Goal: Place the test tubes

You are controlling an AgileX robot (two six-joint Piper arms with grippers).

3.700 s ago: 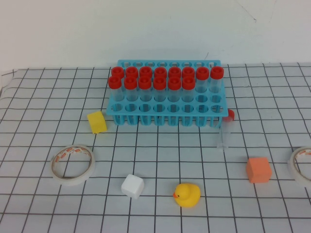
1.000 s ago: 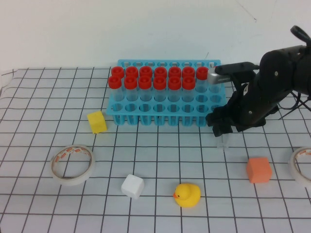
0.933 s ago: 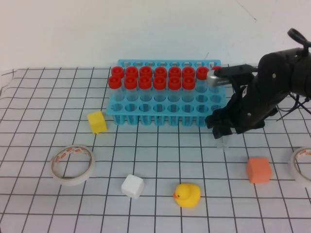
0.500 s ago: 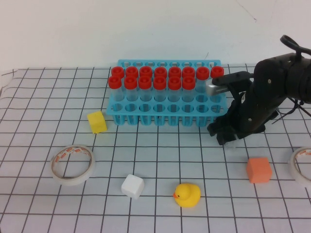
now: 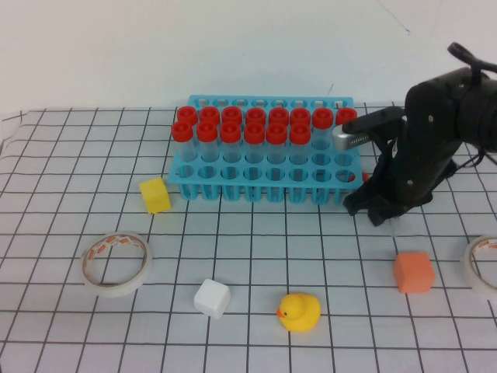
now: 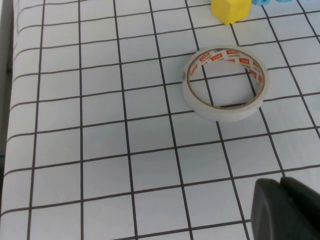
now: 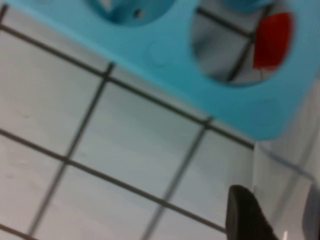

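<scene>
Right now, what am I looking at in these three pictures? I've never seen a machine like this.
It is a two-armed table robot. The wide picture looks down from above, and the other two come from cameras on its wrists. The right tool is down beside the blue rack of red-capped tubes, at a loose tube. I cannot tell whether it grips the tube yet. The left tool, shut, hovers near a tape roll. A toy duck and an orange block also lie there.
</scene>
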